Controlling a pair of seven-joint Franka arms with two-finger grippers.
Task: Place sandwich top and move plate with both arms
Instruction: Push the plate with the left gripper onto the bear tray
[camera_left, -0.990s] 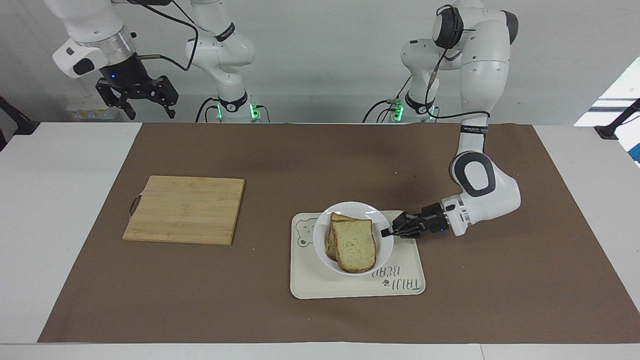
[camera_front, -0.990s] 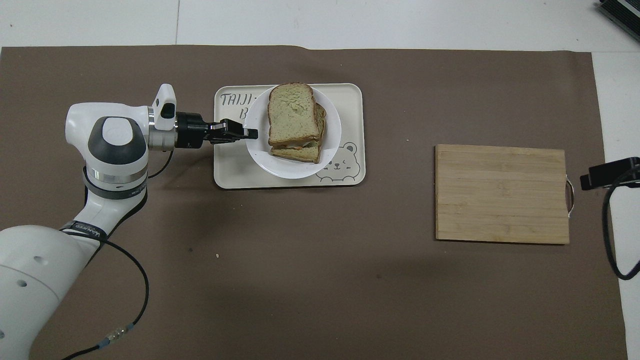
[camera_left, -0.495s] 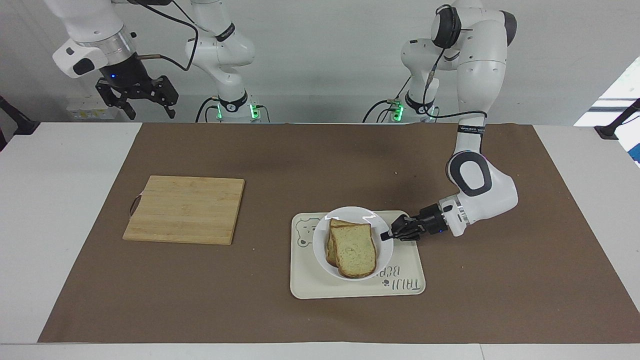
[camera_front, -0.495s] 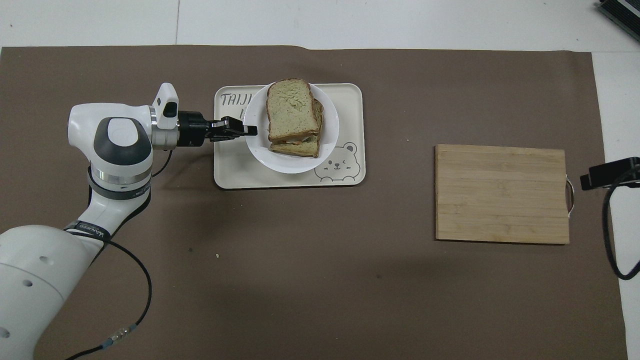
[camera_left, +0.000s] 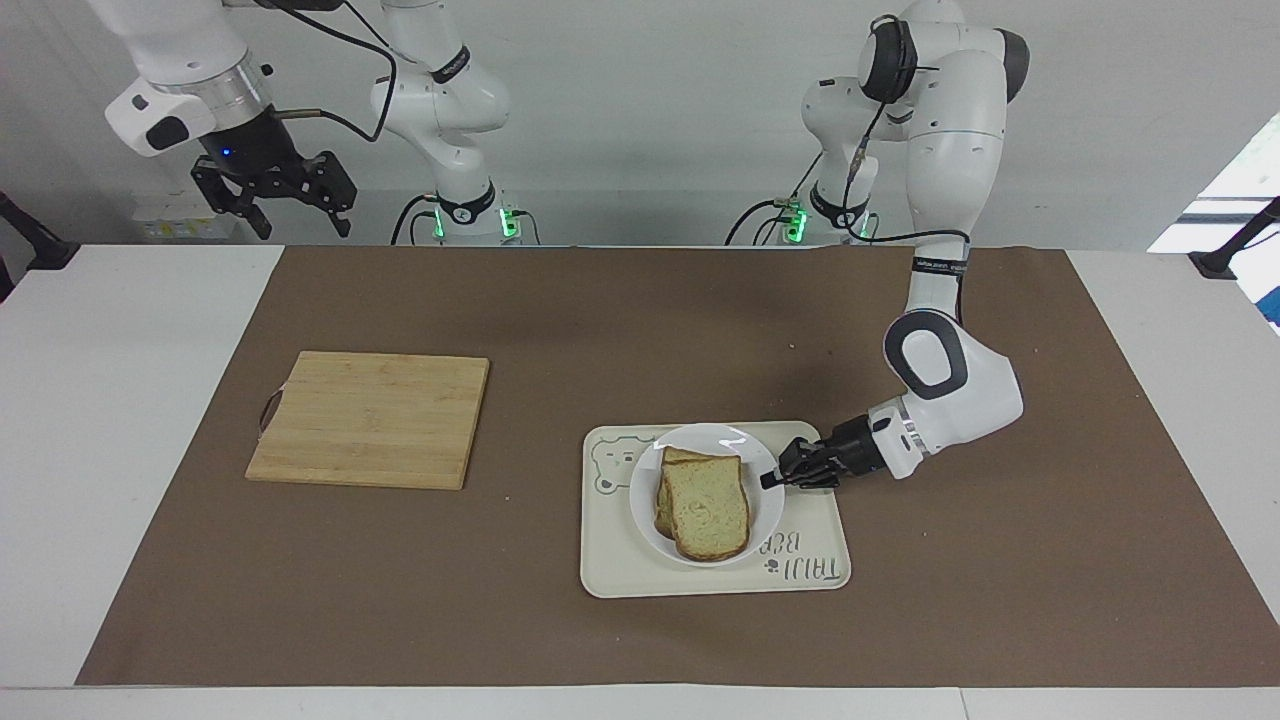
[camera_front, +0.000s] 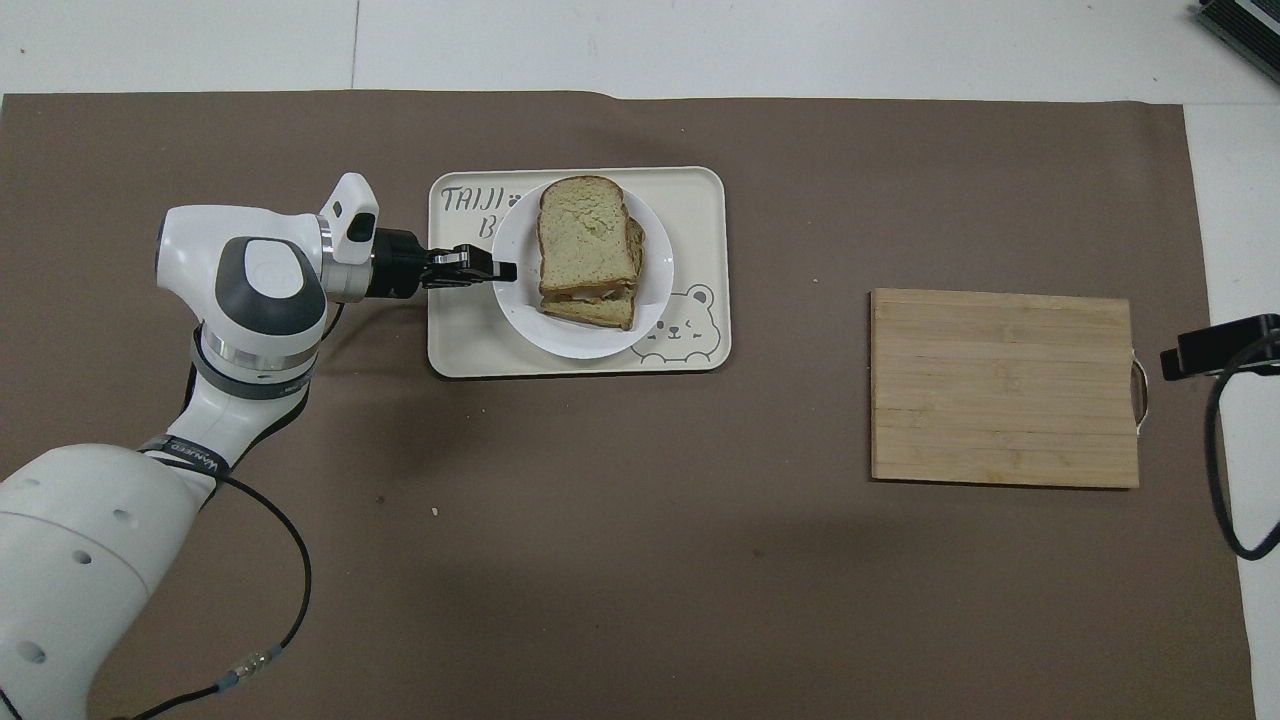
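The left gripper (camera_left: 770, 480) is pinched tight on the rim of the plate (camera_left: 765, 505), fingertips together at the edge nearest that arm. Just past those fingertips, the sandwich top (camera_left: 706, 505) lies on the stack in the plate, over the tray (camera_left: 815, 575); the lower layers are mostly hidden. The right gripper (camera_left: 295, 215) waits aloft, fingers spread, holding nothing.

Left pincer (camera_left: 768, 480) lowered plate (camera_left: 655, 527) a little.
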